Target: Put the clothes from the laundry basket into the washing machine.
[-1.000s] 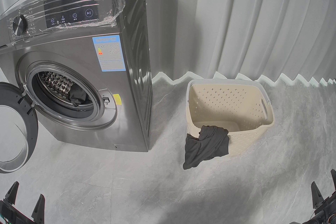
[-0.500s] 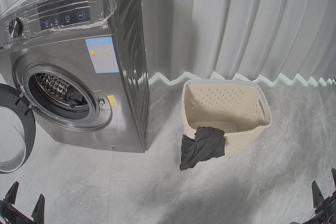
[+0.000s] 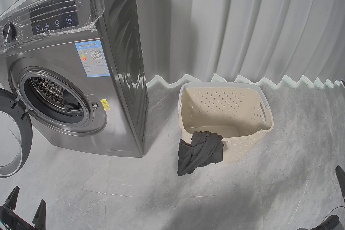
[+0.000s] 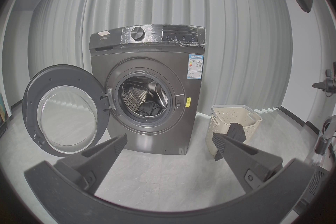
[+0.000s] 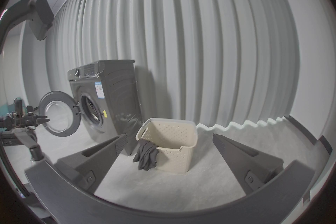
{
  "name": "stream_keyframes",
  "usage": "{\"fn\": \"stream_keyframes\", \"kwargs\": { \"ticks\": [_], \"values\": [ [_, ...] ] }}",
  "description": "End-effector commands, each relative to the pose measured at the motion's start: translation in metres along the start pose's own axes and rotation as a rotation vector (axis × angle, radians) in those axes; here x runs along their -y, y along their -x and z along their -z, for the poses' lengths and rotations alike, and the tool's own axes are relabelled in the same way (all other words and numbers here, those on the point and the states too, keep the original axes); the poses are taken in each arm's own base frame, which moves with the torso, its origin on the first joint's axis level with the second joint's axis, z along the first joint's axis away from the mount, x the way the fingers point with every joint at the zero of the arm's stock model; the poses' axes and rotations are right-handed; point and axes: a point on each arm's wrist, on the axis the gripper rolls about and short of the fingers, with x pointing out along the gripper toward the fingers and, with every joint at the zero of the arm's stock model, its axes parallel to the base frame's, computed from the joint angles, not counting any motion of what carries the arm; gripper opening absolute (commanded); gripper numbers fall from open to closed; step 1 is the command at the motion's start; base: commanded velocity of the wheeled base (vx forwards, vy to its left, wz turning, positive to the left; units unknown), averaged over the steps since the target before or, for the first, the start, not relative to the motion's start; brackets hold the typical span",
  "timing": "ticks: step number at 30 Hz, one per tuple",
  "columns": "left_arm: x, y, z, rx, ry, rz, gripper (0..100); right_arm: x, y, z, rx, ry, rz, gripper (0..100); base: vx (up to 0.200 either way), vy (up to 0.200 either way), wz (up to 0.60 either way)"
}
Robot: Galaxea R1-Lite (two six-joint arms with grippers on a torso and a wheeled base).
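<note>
A cream laundry basket [image 3: 261, 105] [image 4: 224, 116] [image 5: 182, 130] stands on the floor to the right of the grey washing machine [image 3: 118, 61] [image 4: 154, 46] [image 5: 119, 88]. One dark garment [image 3: 199, 151] [image 4: 235, 132] [image 5: 146, 154] hangs over the basket's near rim, down to the floor. The machine's round door [image 3: 10, 141] [image 4: 63, 111] [image 5: 57, 118] is swung open. Another dark garment [image 3: 70, 101] [image 4: 149, 107] lies in the drum. My left gripper [image 3: 24, 202] [image 4: 169, 146] is open and empty, low at the near left. My right gripper [image 5: 169, 146] is open and empty, low at the near right, well back from the basket.
White pleated curtains [image 3: 233, 15] hang behind the machine and basket. The pale marble-look floor [image 3: 143, 191] is bare between me and both. The open door juts out to the left of the machine.
The whole head picture has shifted left, so the camera has turned right. The right gripper's fingers have risen and are nearly out of the head view's corner. Basket and garment lie as before.
</note>
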Motion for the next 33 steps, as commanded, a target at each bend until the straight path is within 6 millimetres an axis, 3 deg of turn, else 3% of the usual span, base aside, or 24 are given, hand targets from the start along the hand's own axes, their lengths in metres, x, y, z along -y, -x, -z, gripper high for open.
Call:
{"fn": "stream_keyframes", "kwargs": {
  "ticks": [1,3,6,7,10,19,25,33],
  "values": [
    [0.000,0.000,0.004,0.000,-0.001,0.000,100,0.007,-0.121,0.003,-0.436,-0.106,-0.297,100,0.000,0.000,0.00],
    [0.000,0.000,0.004,0.000,-0.002,0.000,100,0.000,-0.147,0.009,-0.444,-0.126,-0.352,100,0.000,0.000,0.00],
    [0.000,0.000,0.004,0.000,-0.001,0.000,100,-0.016,-0.170,0.019,-0.475,-0.179,-0.431,100,0.000,0.000,0.00],
    [0.000,0.000,0.004,0.000,-0.001,0.000,100,-0.017,-0.172,0.020,-0.477,-0.183,-0.432,100,0.000,0.000,0.00],
    [0.000,0.000,0.004,0.000,-0.001,0.000,100,-0.033,-0.202,0.041,-0.553,-0.227,-0.370,100,0.000,0.000,0.00],
    [0.000,0.000,0.004,0.000,-0.001,0.000,100,-0.047,-0.252,0.082,-0.622,-0.236,-0.333,100,0.000,0.000,0.00],
    [0.000,0.000,0.004,0.000,0.001,0.000,100,-0.054,-0.271,0.107,-0.649,-0.218,-0.298,100,0.000,0.000,0.00],
    [0.000,0.000,0.004,0.000,0.001,0.000,100,-0.074,-0.293,0.122,-0.637,-0.246,-0.286,100,0.000,0.000,0.00]
  ]
}}
